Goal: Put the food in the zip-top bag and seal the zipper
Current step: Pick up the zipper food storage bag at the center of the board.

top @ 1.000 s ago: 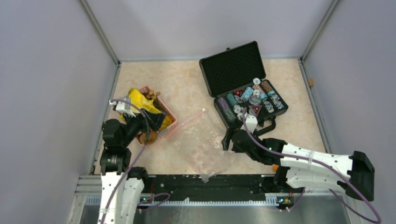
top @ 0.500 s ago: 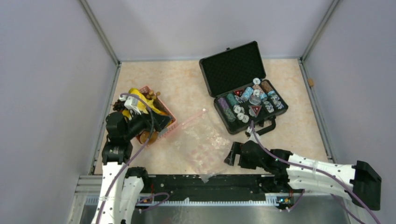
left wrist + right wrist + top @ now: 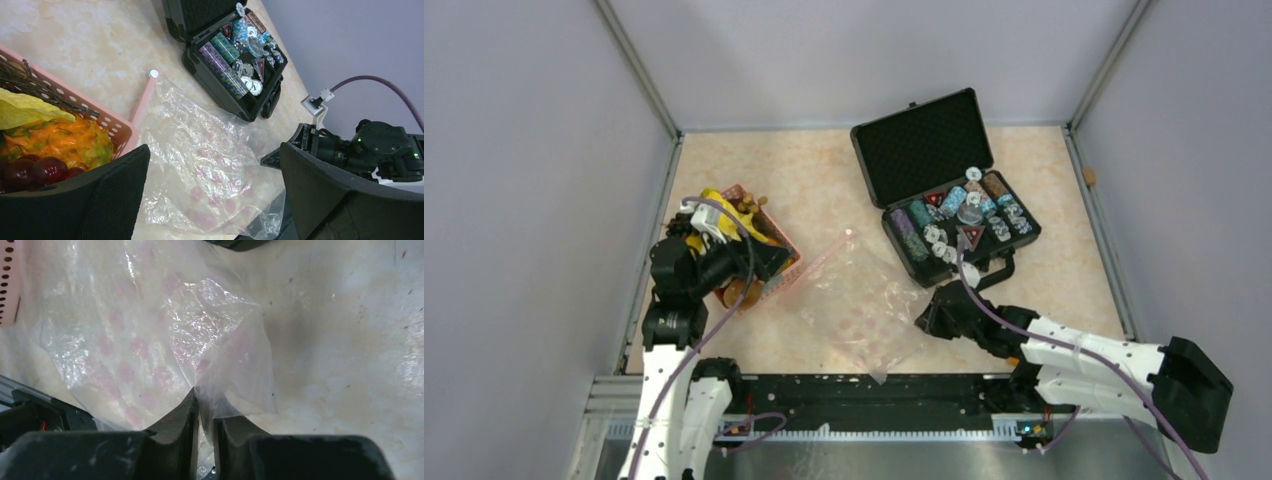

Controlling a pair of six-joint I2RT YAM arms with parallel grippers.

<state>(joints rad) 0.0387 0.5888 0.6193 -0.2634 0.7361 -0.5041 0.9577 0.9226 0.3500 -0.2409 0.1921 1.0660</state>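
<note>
1. Zip-top bag (image 3: 864, 310): clear, crinkled film with faint pink spots, lying flat at the middle of the bench close to its near edge, between the basket and the case. Its right-hand corner is puckering upward.
2. Zipper (image 3: 142, 97): thin pale-pink strip, running along the bag's far-left edge and ending in a small white tip; it is lying just beside the basket.
3. Right gripper (image 3: 202, 415): fingers pressed almost together, pinching the bag's film at its right-hand corner.
4. Left gripper (image 3: 214, 150): jaws spread wide, hovering over the basket's near-right side.
5. Food (image 3: 65, 142): orange, yellow and dark red pieces, sitting piled in the pink basket (image 3: 786, 262) near the bench's left edge.
6. Black case (image 3: 954, 215): standing open toward the far right, holding poker chips.
7. Bench (image 3: 824, 180): beige marbled surface, showing small dark specks in the right wrist view.
8. Walls (image 3: 874, 60): plain pale grey, enclosing three sides.
</note>
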